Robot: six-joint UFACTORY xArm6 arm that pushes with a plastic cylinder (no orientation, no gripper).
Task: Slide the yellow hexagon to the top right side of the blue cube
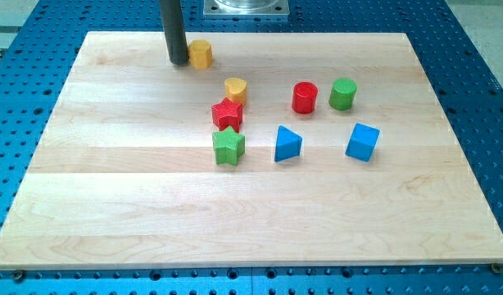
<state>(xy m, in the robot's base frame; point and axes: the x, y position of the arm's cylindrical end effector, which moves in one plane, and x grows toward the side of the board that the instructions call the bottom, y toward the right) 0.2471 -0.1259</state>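
You are looking at a pale wooden board (251,221) that is lying on a blue perforated metal table (473,57), whose rows of small holes are showing on every side of the board. A grey metal mount (246,7) is sitting at the view's top edge, just beyond the board.

The rod (173,29) is coming straight down near the board's upper left, and my tip (178,61) is resting on the wood just to the view's left of the yellow hexagon (201,54), touching it or nearly so; you cannot tell which. The rod has no jaws, so nothing is spreading or pinching: it is a plain stick standing beside the block.

The yellow hexagon is sitting flat near the board's top edge. It is too compact to show a long axis, and its facing cannot be made out.

The blue cube (363,142) is lying well apart from it, toward the view's right and lower down, turned slightly askew to the board's edges. Between them, a yellow heart (235,88) is touching a red star (226,114), with a green star (228,147) just below. A blue triangular block (287,144) is sitting to the view's left of the cube, and a red cylinder (305,97) and a green cylinder (342,94) are standing side by side above it.
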